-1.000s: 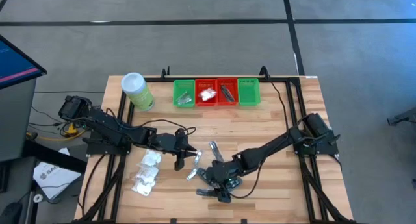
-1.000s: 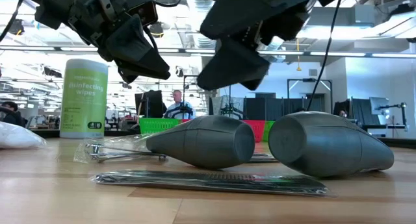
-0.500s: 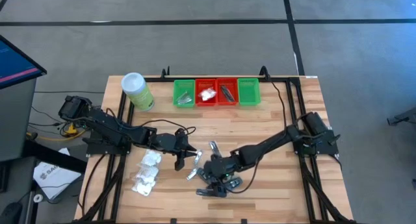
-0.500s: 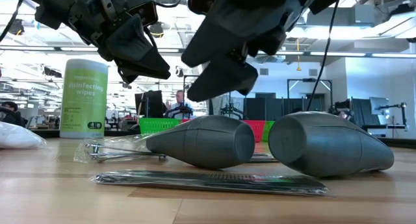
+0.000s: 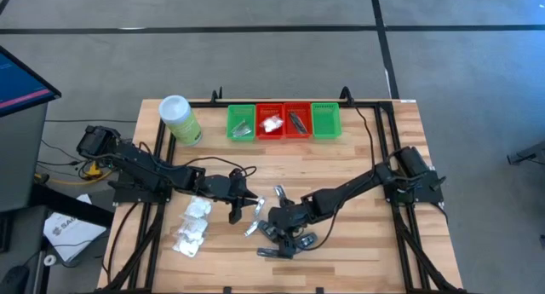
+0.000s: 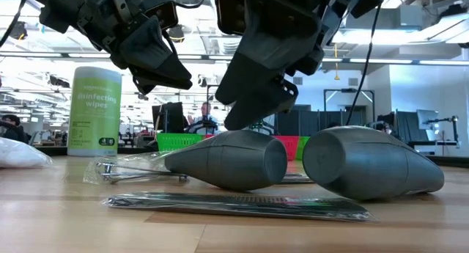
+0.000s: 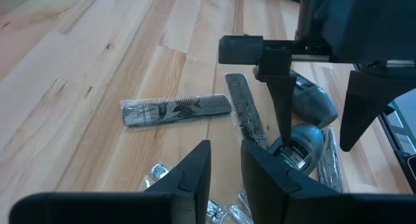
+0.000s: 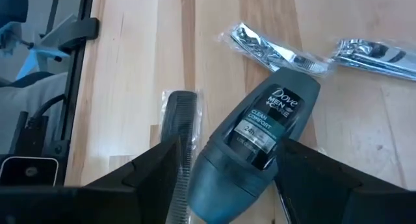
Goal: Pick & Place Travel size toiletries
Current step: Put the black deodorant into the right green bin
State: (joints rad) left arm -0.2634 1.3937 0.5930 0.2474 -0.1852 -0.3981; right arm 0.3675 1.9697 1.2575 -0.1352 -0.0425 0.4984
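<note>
Two dark grey roll-on deodorant bottles [image 6: 227, 159] [image 6: 370, 163] lie on their sides near the table's front. My right gripper [image 8: 227, 165] hangs open just above the left one [image 8: 260, 136], pointing slantwise down, with a finger on either side of the bottle's end and no touch showing. My left gripper [image 7: 225, 160] hovers to the left of it, narrowly open with nothing between its fingers. Wrapped black combs [image 7: 175, 112] [image 8: 179, 120], silver nail clippers [image 8: 273, 49] and white packets [image 5: 197, 210] lie flat on the wood.
Along the far edge stand four small trays, green [image 5: 241, 121], red [image 5: 271, 121], red [image 5: 298, 121] and green [image 5: 326, 121], some holding items. A tall light-green wipes canister [image 5: 180, 119] stands at the far left. More white packets [image 5: 189, 240] lie near the front left.
My right gripper has gone a little toward the table's far edge and down, tipping more steeply, and now straddles the left deodorant bottle. Its fingers have stayed wide apart. The bottles and the other items have not moved.
</note>
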